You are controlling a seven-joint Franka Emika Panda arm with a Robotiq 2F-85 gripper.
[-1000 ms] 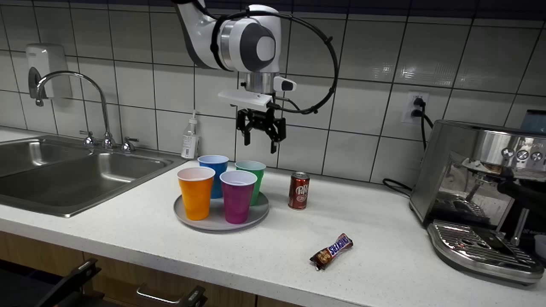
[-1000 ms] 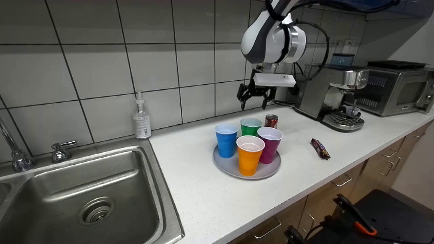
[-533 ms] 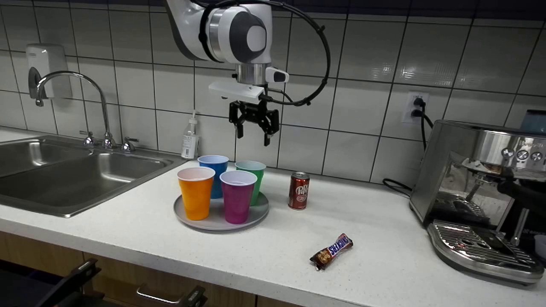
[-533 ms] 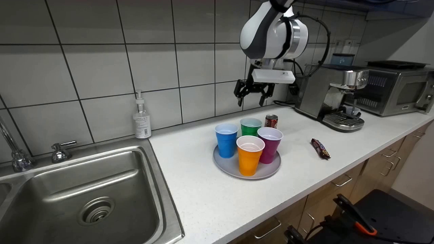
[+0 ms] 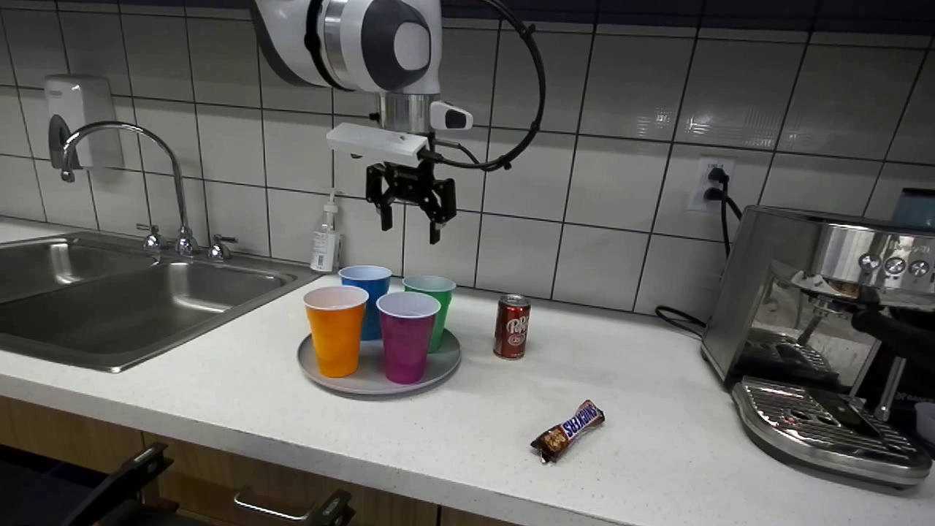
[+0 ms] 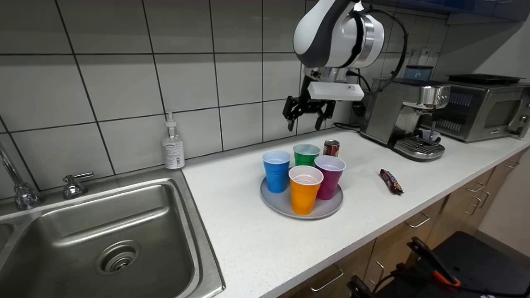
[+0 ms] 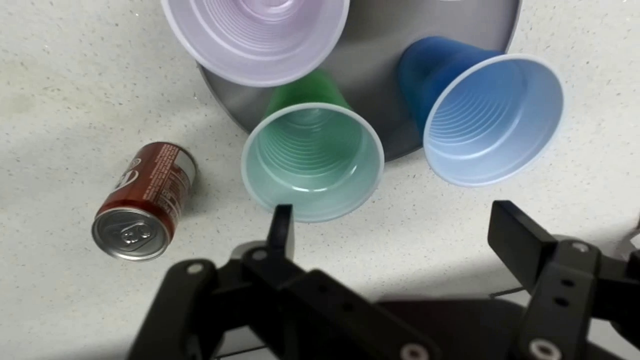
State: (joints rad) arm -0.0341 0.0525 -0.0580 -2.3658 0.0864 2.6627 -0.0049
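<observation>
The black pincer [image 5: 410, 231] has angular, jointed links [image 7: 555, 320] dotted with pale round screws [image 7: 545, 348]. Just above it sit a flat white bar [image 5: 376, 143] and a silver collar [image 5: 405, 113]; higher up, a rounded white arm [image 5: 353, 40] with dark-grey panels [image 5: 376, 50] carries a looping black cable [image 5: 541, 82].

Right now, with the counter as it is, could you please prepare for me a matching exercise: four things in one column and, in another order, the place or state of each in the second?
1. Green cup
2. Can
3. Chocolate bar
4. Jaws

A. Lying on the counter
B. Open, holding nothing, in the air
C. Standing on the grey plate
D. Red, upright, directly on the counter

Pairs: 1-C, 2-D, 3-A, 4-B
</observation>
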